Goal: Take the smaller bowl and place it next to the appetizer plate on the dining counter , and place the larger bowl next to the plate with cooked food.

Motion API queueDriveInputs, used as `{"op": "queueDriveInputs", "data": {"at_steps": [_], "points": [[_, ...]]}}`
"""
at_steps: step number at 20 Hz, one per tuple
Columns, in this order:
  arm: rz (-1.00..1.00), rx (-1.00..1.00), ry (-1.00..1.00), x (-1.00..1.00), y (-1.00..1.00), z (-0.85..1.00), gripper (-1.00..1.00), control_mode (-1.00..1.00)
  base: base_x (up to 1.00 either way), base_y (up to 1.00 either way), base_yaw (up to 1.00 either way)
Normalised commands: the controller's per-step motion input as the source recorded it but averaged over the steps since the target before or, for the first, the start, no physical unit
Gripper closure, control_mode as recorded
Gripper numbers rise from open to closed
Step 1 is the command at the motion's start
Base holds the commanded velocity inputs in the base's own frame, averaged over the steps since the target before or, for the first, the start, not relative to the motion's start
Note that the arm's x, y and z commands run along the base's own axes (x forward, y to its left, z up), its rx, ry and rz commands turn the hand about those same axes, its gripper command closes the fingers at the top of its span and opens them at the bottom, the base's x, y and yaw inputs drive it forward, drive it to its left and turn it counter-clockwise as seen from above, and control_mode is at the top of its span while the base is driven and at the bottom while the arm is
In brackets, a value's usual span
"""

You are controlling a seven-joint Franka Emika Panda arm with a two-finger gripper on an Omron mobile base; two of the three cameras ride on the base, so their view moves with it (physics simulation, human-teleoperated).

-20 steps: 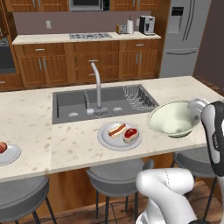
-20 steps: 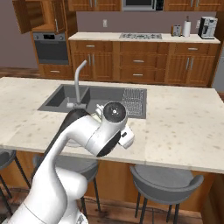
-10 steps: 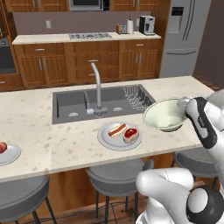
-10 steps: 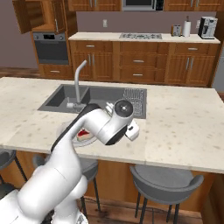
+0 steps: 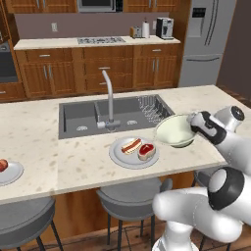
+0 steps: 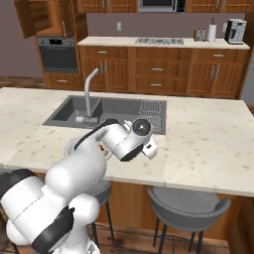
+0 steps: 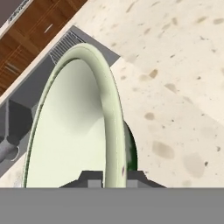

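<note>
A long beige speckled dining counter (image 5: 59,162) on a wooden base runs across the kitchen, with a grey sink (image 5: 83,115) and a tall curved tap (image 5: 109,95) set into it; a wire rack (image 5: 152,107) sits in the sink's right side. The white arm reaches in from the right, and its gripper (image 5: 195,123) is clamped tight on the rim of the larger bowl (image 5: 175,130). This bowl is wide, pale cream-green, with a flared rim, and is tilted so its hollow faces the camera; it hangs at the counter's front part, just right of the plate with cooked food (image 5: 133,152). From the hand camera the larger bowl (image 7: 74,127) stands nearly edge-on over the counter beside the sink corner. That round grey plate holds a sausage in a bun (image 5: 130,145) and a reddish piece of meat (image 5: 146,150). Far left, the small appetizer plate (image 5: 11,174) carries one red fruit (image 5: 2,165).
</note>
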Motion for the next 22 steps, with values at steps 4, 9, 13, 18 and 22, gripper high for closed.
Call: {"op": "queueDriveInputs", "data": {"at_steps": [4,9,13,18,22], "points": [[0.00,0.00,0.00,0.58,-0.05,-0.40,1.00,-1.00,0.00,0.00,0.00],[0.00,0.00,0.00,0.54,-0.14,-0.39,1.00,-1.00,0.00,0.00,0.00],[0.00,0.00,0.00,0.45,-0.13,-0.43,1.00,-1.00,0.00,0.00,0.00],[0.00,0.00,0.00,0.36,-0.05,-0.47,1.00,-1.00,0.00,0.00,0.00],[0.00,0.00,0.00,0.10,0.03,-0.29,-1.00,-1.00,0.00,0.00,0.00]]}}
